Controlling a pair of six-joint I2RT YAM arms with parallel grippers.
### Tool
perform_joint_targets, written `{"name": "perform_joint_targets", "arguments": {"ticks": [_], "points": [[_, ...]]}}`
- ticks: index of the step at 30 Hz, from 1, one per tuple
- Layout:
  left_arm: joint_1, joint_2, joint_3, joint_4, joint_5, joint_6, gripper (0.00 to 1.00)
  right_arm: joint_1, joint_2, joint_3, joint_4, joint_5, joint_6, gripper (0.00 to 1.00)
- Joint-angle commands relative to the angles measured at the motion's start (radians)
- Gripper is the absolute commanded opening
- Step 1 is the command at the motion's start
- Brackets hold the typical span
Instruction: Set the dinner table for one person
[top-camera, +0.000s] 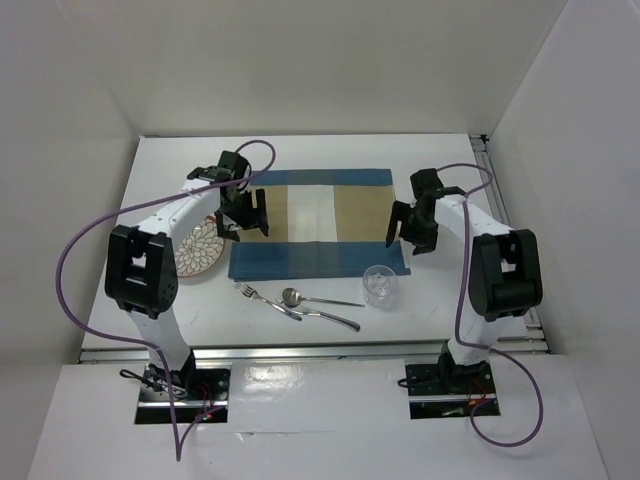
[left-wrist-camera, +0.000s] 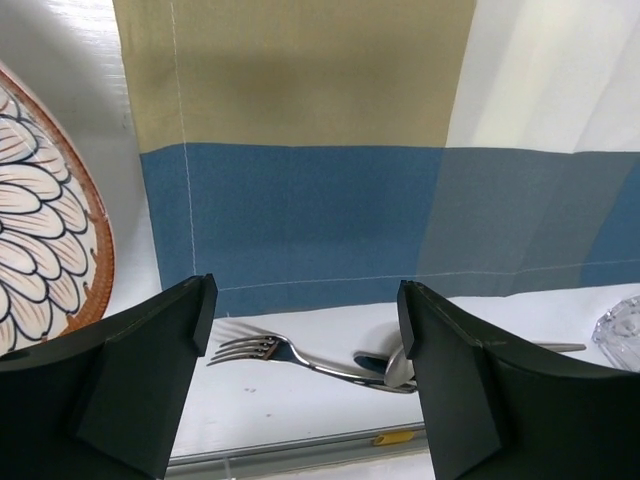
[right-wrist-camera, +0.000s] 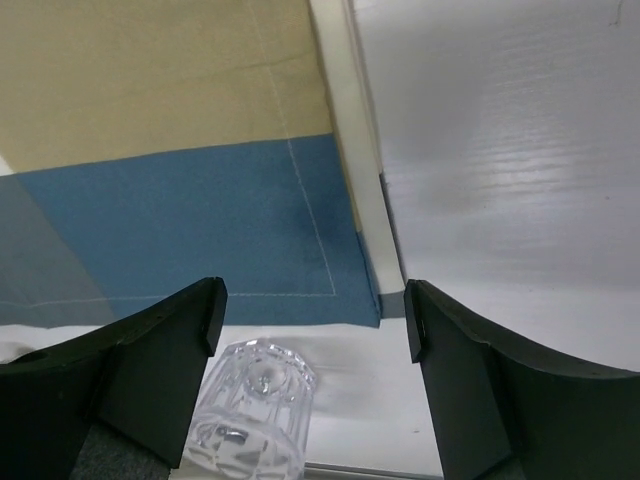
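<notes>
On the white dinner table (top-camera: 160, 170) lies a blue-and-tan checked placemat (top-camera: 320, 222). My left gripper (top-camera: 244, 222) hovers over its left edge, open and empty. A patterned plate (top-camera: 198, 250) (left-wrist-camera: 40, 260) lies just left of the mat. My right gripper (top-camera: 410, 232) hangs over the mat's right edge, open with nothing between its fingers. A fork (top-camera: 262, 298) (left-wrist-camera: 270, 352), a spoon (top-camera: 310, 298) (left-wrist-camera: 400, 368) and a knife (top-camera: 335, 318) lie in front of the mat. A clear glass (top-camera: 380, 286) (right-wrist-camera: 255, 420) stands at its front right corner.
Metal rails (top-camera: 320, 345) run along the table's front and right edges. White walls (top-camera: 70, 130) close in the left, back and right. Purple cables (top-camera: 75, 250) loop from both arms.
</notes>
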Motion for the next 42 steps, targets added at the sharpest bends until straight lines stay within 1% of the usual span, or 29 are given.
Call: {"name": "perform_joint_targets", "arguments": {"ticks": [1,3,4,5,7,8,10,12,13,14,15,17,18,23,24,26,27,30,32,35,36,37,40,42], "points": [[-0.003,0.049,-0.007,0.004,0.015,-0.025,0.91,-0.007,0.07,-0.015,0.042,0.008,0.008,0.83],[-0.003,0.061,-0.007,-0.007,-0.014,-0.035,0.91,-0.007,0.092,-0.015,0.051,-0.005,0.008,0.82],[-0.003,0.061,-0.028,-0.007,-0.014,-0.035,0.93,-0.007,0.092,-0.028,0.06,-0.005,0.008,0.81],[-0.003,0.052,-0.04,-0.007,-0.023,-0.044,0.93,-0.007,0.101,-0.038,0.076,-0.017,0.008,0.76],[-0.003,0.037,-0.066,-0.007,-0.032,-0.053,0.94,-0.007,0.101,-0.054,0.09,-0.041,0.008,0.71],[-0.003,0.025,-0.091,-0.007,-0.032,-0.065,0.94,-0.007,0.11,-0.067,0.1,-0.042,0.008,0.63],[-0.003,0.016,-0.119,0.004,-0.032,-0.078,0.94,-0.007,0.11,-0.076,0.111,-0.062,0.017,0.55],[-0.003,0.015,-0.14,0.024,-0.005,-0.088,0.94,-0.007,0.132,-0.085,0.122,-0.074,0.017,0.43],[-0.003,0.035,-0.151,0.033,-0.005,-0.088,0.93,-0.007,0.142,-0.085,0.122,-0.074,0.017,0.32],[-0.003,0.046,-0.151,0.033,-0.005,-0.088,0.93,-0.007,0.143,-0.076,0.122,-0.086,0.017,0.26],[-0.003,0.055,-0.151,0.033,-0.005,-0.088,0.9,-0.007,0.155,-0.067,0.122,-0.086,0.017,0.18],[-0.003,0.077,-0.12,0.042,-0.02,-0.088,0.88,-0.007,0.155,-0.029,0.122,-0.097,0.026,0.0],[-0.003,0.086,-0.108,0.033,-0.03,-0.088,0.88,-0.007,0.164,-0.013,0.122,-0.097,0.026,0.0],[-0.003,0.109,0.004,0.012,-0.06,-0.068,0.88,-0.007,0.164,0.114,0.122,-0.192,0.026,0.0],[-0.003,0.109,0.056,0.012,-0.06,-0.059,0.88,-0.007,0.178,0.158,0.113,-0.219,0.026,0.0],[-0.003,0.149,0.114,-0.036,-0.051,-0.059,0.88,-0.007,0.193,0.195,0.101,-0.232,0.036,0.0],[-0.003,0.149,0.162,-0.053,-0.051,-0.059,0.88,-0.007,0.204,0.205,0.1,-0.232,0.036,0.0],[-0.003,0.131,0.185,-0.106,-0.051,-0.05,0.91,-0.007,0.204,0.186,0.1,-0.211,0.036,0.0],[-0.003,0.094,0.144,-0.116,-0.06,-0.059,0.91,-0.007,0.178,0.157,0.1,-0.201,0.036,0.0],[-0.003,0.011,0.032,-0.116,-0.074,-0.087,0.91,-0.007,0.152,0.093,0.1,-0.201,0.036,0.0],[-0.003,-0.004,-0.034,-0.093,-0.074,-0.107,0.91,-0.007,0.138,0.062,0.1,-0.191,0.036,0.0],[-0.003,-0.032,-0.066,-0.08,-0.074,-0.119,0.92,-0.007,0.118,0.045,0.1,-0.19,0.046,0.0],[0.007,-0.041,-0.157,-0.031,-0.051,-0.141,0.92,-0.007,0.098,-0.011,0.11,-0.172,0.046,0.0],[0.007,-0.052,-0.182,-0.005,-0.04,-0.15,0.92,-0.007,0.089,-0.021,0.11,-0.161,0.046,0.0]]}}
